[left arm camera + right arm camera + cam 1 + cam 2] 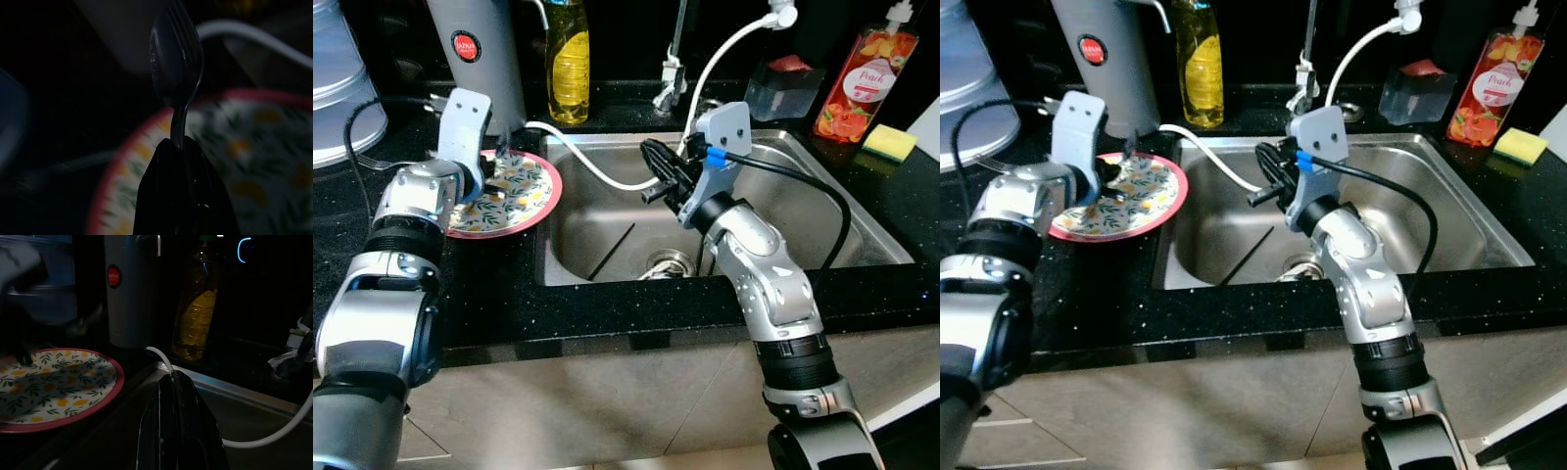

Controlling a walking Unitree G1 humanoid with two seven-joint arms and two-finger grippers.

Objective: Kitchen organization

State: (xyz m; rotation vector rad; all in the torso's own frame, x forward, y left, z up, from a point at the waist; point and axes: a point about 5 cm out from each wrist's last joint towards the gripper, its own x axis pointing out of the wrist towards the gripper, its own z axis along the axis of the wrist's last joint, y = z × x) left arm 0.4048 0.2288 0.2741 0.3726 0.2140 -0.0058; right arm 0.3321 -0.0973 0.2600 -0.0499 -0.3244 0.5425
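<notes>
My left gripper (496, 158) hovers over the far-left rim of a floral plate (521, 192) with a red edge, which lies on the black counter left of the sink. In the left wrist view this gripper (178, 145) is shut on the handle of a spoon (172, 63); fork tines (188, 22) show right behind the bowl. My right gripper (653, 162) hangs above the left half of the steel sink (803, 211). Its fingers (171, 396) are shut with nothing between them.
A grey flask (480, 49) with a red badge and a yellow bottle (568, 64) stand behind the plate. A white hose (597, 166) runs into the sink from the tap (674, 69). At the back right are a peach soap bottle (867, 83) and a sponge (889, 143).
</notes>
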